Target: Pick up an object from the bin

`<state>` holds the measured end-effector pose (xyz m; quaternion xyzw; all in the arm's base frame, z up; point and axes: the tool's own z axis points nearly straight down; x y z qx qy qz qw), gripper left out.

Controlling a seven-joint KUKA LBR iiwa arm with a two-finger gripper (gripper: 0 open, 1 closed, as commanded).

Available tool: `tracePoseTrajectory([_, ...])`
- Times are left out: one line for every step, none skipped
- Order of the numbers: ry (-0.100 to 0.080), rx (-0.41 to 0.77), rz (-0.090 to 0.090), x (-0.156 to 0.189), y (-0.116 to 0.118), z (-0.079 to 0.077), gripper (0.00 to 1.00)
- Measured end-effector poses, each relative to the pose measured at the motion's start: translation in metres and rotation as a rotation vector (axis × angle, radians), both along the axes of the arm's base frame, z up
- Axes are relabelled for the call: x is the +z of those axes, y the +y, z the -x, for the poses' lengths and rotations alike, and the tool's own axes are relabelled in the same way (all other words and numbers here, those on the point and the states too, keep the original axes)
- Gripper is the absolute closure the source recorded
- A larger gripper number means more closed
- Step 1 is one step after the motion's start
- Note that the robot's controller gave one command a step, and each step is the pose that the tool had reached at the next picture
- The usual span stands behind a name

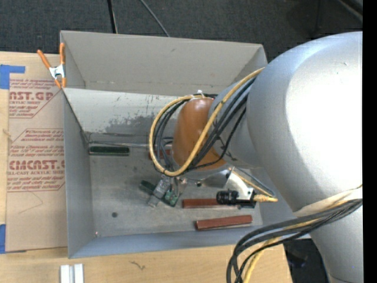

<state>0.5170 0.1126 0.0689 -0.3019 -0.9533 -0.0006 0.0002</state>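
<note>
My gripper (164, 192) is down near the bin floor, a little front of the middle, under the arm's orange cover. A small dark green piece (146, 186) lies right against its left side; whether the two touch is hidden. Just to the right of the gripper a thin red-brown stick (199, 203) lies flat. Beyond that stick is a black fitting of the arm's own, with a yellow hose running into it. A wider red-brown bar (224, 222) lies near the bin's front wall.
A long dark green bar (109, 150) lies at the foot of the back wall on the left. The bare floor at the front left holds one small dark speck (114, 214). The arm and its cables cover the bin's right side.
</note>
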Motion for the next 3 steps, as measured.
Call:
tracePoseTrajectory([-0.001, 0.001, 0.0, 0.023, 0.0, 0.0, 1.0])
tracePoseTrajectory([-0.002, 0.002, 0.0, 0.06, 0.001, -0.001, 1.0])
tracePoseTrajectory([-0.002, 0.003, 0.0, 0.086, 0.002, -0.001, 1.0])
